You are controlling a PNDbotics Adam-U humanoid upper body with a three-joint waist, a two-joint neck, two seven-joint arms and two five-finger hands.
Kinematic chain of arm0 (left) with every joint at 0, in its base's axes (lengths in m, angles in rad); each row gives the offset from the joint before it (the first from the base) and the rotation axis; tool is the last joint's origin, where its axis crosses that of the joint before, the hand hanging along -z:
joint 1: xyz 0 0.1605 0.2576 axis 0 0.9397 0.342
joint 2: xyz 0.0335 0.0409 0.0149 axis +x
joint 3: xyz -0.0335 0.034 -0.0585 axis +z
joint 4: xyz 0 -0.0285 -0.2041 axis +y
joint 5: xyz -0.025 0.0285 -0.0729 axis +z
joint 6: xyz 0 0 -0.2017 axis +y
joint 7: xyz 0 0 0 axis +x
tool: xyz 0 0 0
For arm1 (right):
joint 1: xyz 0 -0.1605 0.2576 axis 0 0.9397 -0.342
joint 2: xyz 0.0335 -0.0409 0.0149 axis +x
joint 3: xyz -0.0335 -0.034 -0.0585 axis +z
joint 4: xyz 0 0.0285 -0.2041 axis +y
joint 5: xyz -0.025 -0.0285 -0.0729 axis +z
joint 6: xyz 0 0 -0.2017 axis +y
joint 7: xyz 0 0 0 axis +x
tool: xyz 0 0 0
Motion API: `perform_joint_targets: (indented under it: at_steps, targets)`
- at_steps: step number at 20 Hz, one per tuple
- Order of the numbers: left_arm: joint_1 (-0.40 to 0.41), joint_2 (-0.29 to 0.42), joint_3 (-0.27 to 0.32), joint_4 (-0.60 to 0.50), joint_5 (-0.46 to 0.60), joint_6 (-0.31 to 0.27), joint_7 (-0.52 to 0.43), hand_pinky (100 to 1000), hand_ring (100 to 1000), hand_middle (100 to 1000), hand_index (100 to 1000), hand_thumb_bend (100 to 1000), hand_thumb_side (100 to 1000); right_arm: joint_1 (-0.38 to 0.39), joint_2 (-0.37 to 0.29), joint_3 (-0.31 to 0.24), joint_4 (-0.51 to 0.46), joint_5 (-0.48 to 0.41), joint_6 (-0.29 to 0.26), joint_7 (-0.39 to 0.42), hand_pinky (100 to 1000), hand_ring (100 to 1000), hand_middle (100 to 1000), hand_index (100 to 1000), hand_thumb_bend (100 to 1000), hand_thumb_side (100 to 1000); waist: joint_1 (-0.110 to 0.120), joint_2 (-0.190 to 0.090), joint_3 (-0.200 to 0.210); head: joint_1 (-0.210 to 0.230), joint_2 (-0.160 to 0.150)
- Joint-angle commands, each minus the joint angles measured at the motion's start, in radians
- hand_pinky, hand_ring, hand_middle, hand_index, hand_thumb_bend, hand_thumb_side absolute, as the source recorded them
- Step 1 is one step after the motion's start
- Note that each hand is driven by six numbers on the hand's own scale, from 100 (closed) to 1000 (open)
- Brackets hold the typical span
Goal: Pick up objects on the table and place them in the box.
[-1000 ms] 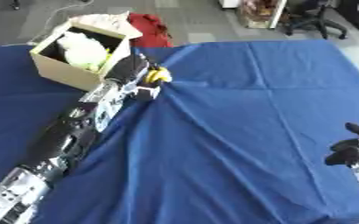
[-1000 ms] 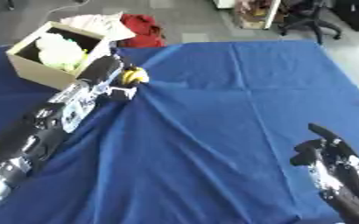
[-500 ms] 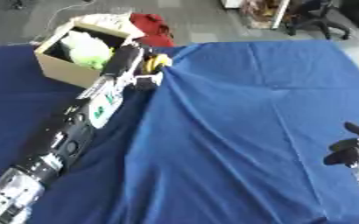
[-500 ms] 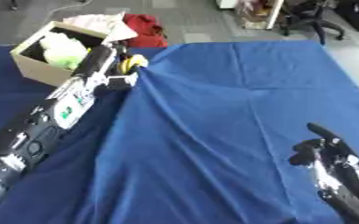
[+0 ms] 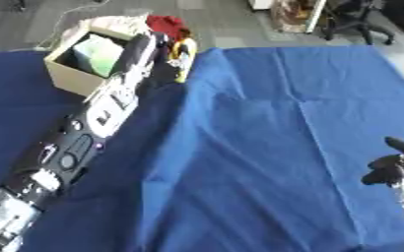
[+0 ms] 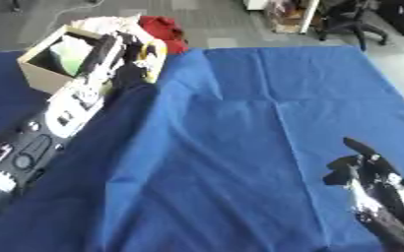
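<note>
Left hand [image 5: 164, 45] gripping curved yellow object [image 5: 185, 55], holding it just beside open cardboard box [image 5: 78, 78], above blue cloth-covered surface [image 5: 266, 147]. Box holding pale green soft item [image 5: 95, 51]. Right hand [image 6: 360, 170] resting far from box, fingers relaxed, holding nothing.

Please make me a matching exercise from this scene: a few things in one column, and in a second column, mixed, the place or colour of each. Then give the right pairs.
Things:
1. cardboard box
2. yellow object
3. right hand
4. red cloth

Descriptions:
A. idle near the lower right corner
B. on the floor beyond the table's far edge
C. held in the left hand, right beside the box
D. open-topped, at the table's far left, with something pale green inside

Pairs: 1-D, 2-C, 3-A, 4-B
</note>
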Motion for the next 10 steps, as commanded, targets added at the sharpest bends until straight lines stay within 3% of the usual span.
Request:
perform_joint_targets:
  at_steps: [1, 4, 10]
  targets:
    - [-0.012, 0.034, 0.001, -0.046, 0.034, 0.011, 0.009, 575, 319, 255, 498, 100, 383, -0.007, -0.012, -0.009, -0.009, 0.006, -0.004, 0.0, 606, 561, 587, 910, 100, 425, -0.004, -0.02, 0.001, -0.005, -0.01]
    - [-0.008, 0.044, 0.003, -0.073, 0.052, 0.017, 0.007, 572, 318, 253, 494, 100, 317, -0.006, -0.012, -0.009, -0.009, 0.007, -0.005, 0.0, 606, 560, 587, 910, 100, 424, -0.005, -0.021, 0.003, -0.007, -0.01]
    - [-0.003, 0.101, 0.027, -0.15, 0.08, 0.032, 0.024, 569, 318, 253, 492, 100, 350, -0.005, -0.016, -0.014, -0.007, 0.011, -0.005, -0.004, 606, 559, 587, 910, 100, 423, -0.001, -0.025, 0.013, -0.014, -0.012]
